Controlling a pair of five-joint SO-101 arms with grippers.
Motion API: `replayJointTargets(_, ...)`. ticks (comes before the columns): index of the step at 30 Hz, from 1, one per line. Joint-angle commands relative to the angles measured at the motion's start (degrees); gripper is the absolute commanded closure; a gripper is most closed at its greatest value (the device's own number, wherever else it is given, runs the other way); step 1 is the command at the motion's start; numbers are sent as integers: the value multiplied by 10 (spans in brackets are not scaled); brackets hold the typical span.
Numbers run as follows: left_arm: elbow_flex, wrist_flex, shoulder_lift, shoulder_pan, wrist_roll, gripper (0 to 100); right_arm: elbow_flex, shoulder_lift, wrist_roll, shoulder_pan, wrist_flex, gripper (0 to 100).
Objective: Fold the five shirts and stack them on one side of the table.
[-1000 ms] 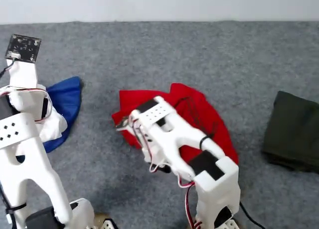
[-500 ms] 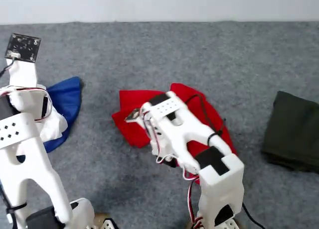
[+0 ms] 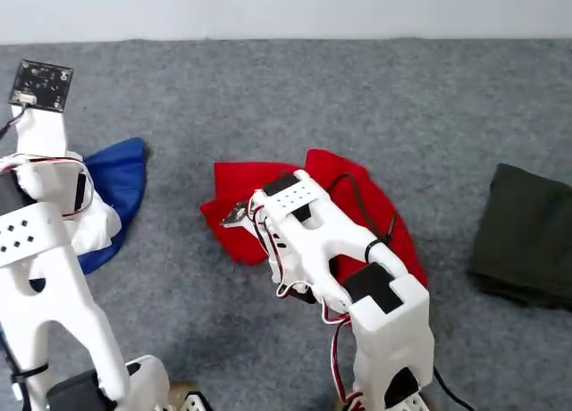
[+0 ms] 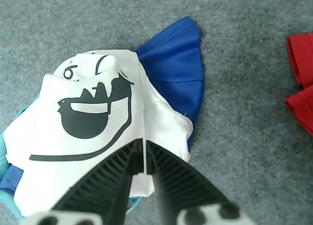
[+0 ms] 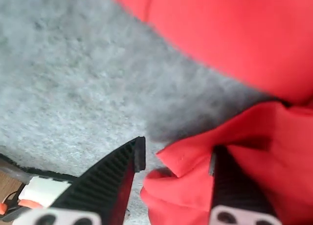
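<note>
Four cloth items logged on grey felt table (image 3: 295, 98). Crumpled red cotton shirt (image 3: 239, 186): mid-table, partly under right arm. Right gripper (image 5: 178, 156): jaws apart, low over felt; we saw red hem lying between them. White shirt with black cartoon print (image 4: 93, 137): atop rumpled blue shirt (image 3: 121, 183), table's left side. Left gripper (image 4: 145, 149): we found jaws drawn together over white shirt. Folded dark green shirt (image 3: 523, 237): right edge, well apart from red.
</note>
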Motion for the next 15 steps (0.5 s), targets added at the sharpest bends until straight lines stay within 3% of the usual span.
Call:
replayJointTargets(1, -2, -16, -18, -3, -5, 982, -5, 45, 6, 0, -17, 890)
replayJointTargets(8, -3, -23, -18, -3, -5, 982, -6, 44, 6, 1, -17, 988)
replayJointTargets(15, -4, -27, -18, -3, -5, 982, -38, 0, 4, 1, 38, 989)
